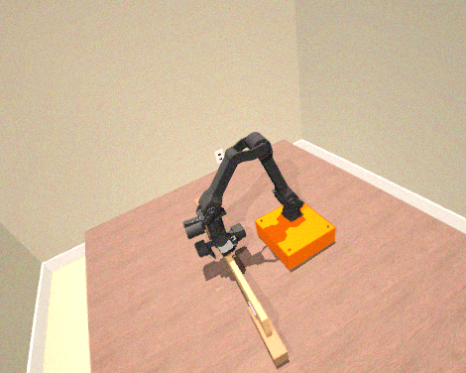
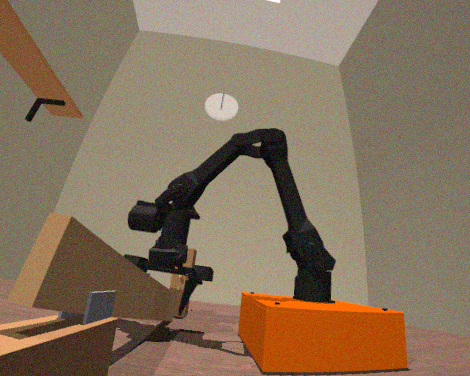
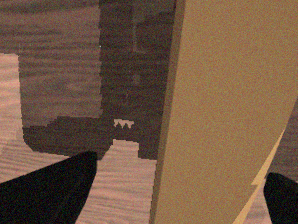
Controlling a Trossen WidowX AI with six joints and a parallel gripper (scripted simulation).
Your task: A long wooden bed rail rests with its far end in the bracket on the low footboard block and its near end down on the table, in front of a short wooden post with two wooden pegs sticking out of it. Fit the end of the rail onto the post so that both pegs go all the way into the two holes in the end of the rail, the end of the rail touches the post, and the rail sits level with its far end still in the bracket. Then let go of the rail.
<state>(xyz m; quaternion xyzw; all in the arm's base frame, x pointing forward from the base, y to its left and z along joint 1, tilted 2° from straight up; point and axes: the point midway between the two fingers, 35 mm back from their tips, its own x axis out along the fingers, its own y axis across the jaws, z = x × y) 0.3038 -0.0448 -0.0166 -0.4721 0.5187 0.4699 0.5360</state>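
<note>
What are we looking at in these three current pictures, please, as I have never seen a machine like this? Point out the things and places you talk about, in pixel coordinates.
The machine is one black jointed arm standing on an orange box (image 1: pixel 307 250) (image 2: pixel 335 340). Its gripper (image 1: pixel 220 244) (image 3: pixel 181 172) is a pair of dark fingers that can pinch things.

The top picture looks down from above; the exterior one looks from low down, near the footboard block (image 1: pixel 278 351) (image 2: pixel 50 355); the wrist one looks past the fingers.

A long wooden rail (image 1: pixel 248 290) (image 2: pixel 95 275) (image 3: pixel 220 100) slopes from the block's bracket (image 2: pixel 100 306) down towards the table (image 1: pixel 159 278). A wooden post (image 2: pixel 191 257) stands behind its lower end.

Nothing is held: the fingers stand open, either side of the rail.
</note>
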